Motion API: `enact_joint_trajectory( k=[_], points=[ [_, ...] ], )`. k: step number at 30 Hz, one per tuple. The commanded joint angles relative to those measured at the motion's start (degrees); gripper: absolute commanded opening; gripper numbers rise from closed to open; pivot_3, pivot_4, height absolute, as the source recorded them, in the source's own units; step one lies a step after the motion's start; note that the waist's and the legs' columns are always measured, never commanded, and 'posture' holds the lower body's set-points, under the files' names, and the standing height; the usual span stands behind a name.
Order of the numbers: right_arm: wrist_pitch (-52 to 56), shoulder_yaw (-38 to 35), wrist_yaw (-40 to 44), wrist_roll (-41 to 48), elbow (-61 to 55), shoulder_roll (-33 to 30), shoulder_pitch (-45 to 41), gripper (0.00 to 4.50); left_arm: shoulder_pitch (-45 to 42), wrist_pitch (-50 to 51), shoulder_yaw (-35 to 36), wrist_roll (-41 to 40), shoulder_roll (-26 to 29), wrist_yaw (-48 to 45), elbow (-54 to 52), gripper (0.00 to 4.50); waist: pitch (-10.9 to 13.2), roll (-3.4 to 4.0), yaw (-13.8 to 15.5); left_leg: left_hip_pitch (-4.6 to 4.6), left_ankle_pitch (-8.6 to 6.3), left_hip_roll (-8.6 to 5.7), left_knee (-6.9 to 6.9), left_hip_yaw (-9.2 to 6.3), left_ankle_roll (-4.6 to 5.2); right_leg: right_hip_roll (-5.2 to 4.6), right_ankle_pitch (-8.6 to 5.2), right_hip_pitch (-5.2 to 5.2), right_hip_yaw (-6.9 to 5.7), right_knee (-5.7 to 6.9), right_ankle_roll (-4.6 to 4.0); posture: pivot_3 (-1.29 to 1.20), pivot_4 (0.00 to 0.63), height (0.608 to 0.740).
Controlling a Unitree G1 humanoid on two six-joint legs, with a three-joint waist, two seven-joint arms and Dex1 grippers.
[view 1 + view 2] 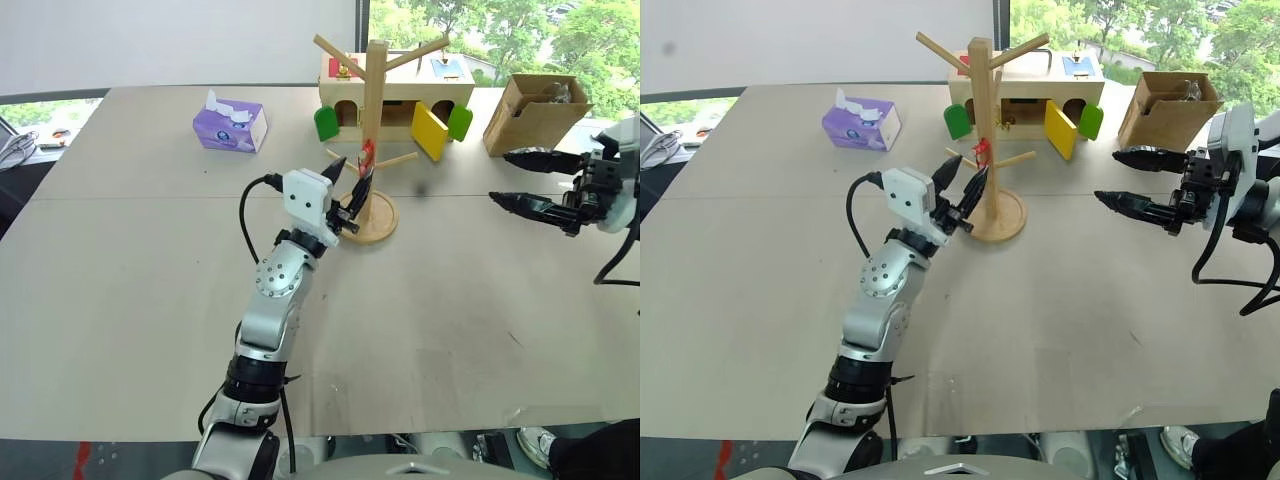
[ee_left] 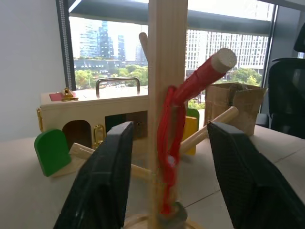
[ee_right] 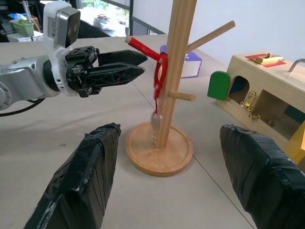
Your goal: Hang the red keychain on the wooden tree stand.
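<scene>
1. Beige counter (image 1: 150, 300) by a bright window carries the scene: a wooden house-shaped box (image 1: 395, 100) with coloured doors at the far edge, a purple tissue box (image 1: 232, 124) to its left, a cardboard box (image 1: 533, 113) to its right.
2. Wooden tree stand (image 1: 374, 140) rises on its round base in front of the house-shaped box, pegs angling out from the pole.
3. Left claw (image 1: 349, 192) sits just beside the pole on the near-left side, fingers apart and holding nothing, pointing forward and slightly up; it is plainly the nearer arm to the stand.
4. Right claw (image 1: 515, 178) hangs well apart to the right, fingers spread and empty, aimed back toward the stand.
5. Red keychain (image 3: 158, 78) is looped over a red-marked peg (image 3: 143, 47) and hangs straight down along the pole, long axis upright, its silver key (image 3: 155, 125) dangling just above the base.
6. Seen from the left wrist, the strap lies dead ahead between the parted fingers, so any withdrawal looks best taken straight back, away from the pole, to avoid snagging the loop.
</scene>
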Motion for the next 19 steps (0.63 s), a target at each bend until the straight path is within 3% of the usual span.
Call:
enact_joint_trajectory(
  k=[1,11,19],
  points=[
    [-2.81,-2.08,-7.55,-3.04,-1.87,4.03,2.07,3.60,1.93,1.79,3.72,-1.33,-0.84,3.17,-0.87,2.25,0.00,0.00,-0.04,0.00,0.01,0.00,0.00,0.00,-0.01,0.00,0.00,0.00,0.00,0.00,0.00,0.00,0.150,0.740],
    [-25.18,-0.35,-35.23,-22.83,12.38,27.40,6.96,3.60,8.11,2.17,15.55,1.65,2.27,13.02,4.79,2.25,-0.01,0.00,-0.01,-0.03,0.17,-0.01,-0.01,0.07,-0.28,0.03,0.00,-0.08,0.02,0.06,0.01,0.00,0.150,0.740],
    [-38.41,0.38,-43.76,-29.88,25.36,32.48,6.22,3.60,11.37,1.10,16.94,3.31,2.98,14.95,7.05,2.25,-0.01,0.02,-0.18,0.01,0.17,0.01,-0.03,0.16,-0.28,0.00,0.01,-0.07,0.08,0.04,0.03,0.00,0.150,0.740]
  ],
)
